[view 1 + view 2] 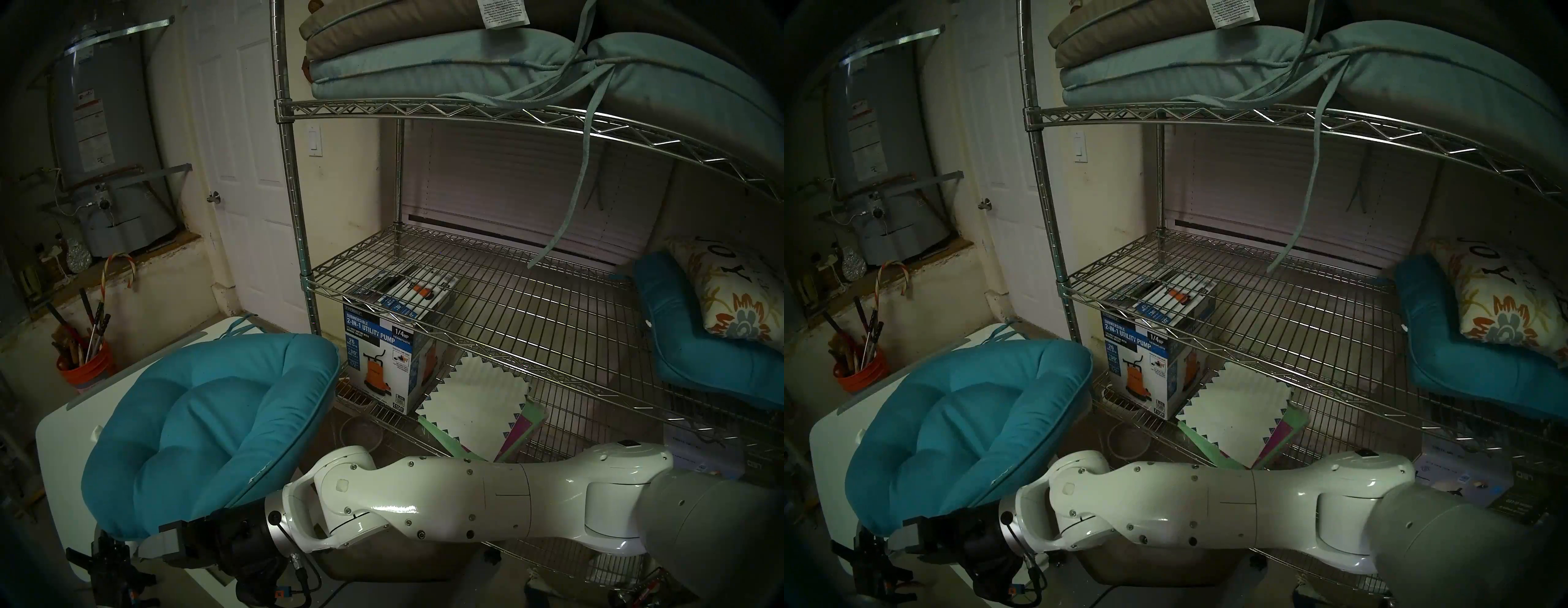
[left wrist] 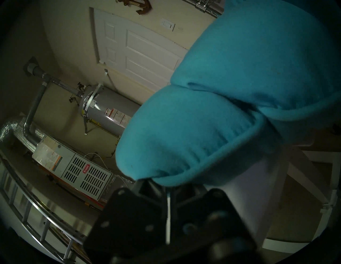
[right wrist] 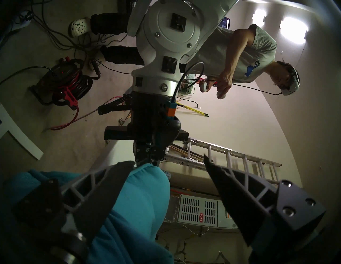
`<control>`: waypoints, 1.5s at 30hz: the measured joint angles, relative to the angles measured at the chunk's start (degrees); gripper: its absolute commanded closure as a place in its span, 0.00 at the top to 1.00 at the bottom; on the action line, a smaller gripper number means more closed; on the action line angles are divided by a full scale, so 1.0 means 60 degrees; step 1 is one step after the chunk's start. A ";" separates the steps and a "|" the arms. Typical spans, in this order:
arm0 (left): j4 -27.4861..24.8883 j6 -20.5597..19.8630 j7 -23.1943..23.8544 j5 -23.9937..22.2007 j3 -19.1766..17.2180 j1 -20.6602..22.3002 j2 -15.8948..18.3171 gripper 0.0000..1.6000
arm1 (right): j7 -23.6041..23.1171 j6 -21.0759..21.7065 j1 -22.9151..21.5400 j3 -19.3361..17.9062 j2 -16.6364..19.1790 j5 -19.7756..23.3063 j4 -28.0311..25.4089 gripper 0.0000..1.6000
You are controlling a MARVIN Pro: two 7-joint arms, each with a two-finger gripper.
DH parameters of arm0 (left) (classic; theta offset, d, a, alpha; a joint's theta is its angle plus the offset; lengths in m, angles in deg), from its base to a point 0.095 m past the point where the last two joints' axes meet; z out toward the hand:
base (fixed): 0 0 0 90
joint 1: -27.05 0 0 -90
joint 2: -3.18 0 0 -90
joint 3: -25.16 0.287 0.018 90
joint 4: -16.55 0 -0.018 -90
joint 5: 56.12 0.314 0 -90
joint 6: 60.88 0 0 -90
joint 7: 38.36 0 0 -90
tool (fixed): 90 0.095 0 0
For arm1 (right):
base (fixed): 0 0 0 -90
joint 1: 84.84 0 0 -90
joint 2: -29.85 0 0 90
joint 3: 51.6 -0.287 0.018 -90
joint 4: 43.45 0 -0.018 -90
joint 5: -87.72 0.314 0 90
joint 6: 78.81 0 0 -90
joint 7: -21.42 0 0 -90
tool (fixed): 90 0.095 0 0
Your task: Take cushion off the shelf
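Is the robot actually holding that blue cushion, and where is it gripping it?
Yes. The left gripper is shut on the cushion, pinching its near edge. The right gripper stands open beside that same edge, not clamping it.

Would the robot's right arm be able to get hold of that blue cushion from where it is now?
Probably yes: the open right gripper is already right beside the puffy teal-blue cushion's edge, with nothing between them.
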 measured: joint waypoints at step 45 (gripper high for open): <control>0.2721 -0.1148 0.0403 -0.1961 -0.2427 0.1728 0.2418 0.00 | -0.0050 0.0011 0.0140 -0.0016 -0.0225 0.0013 -0.0105 1.00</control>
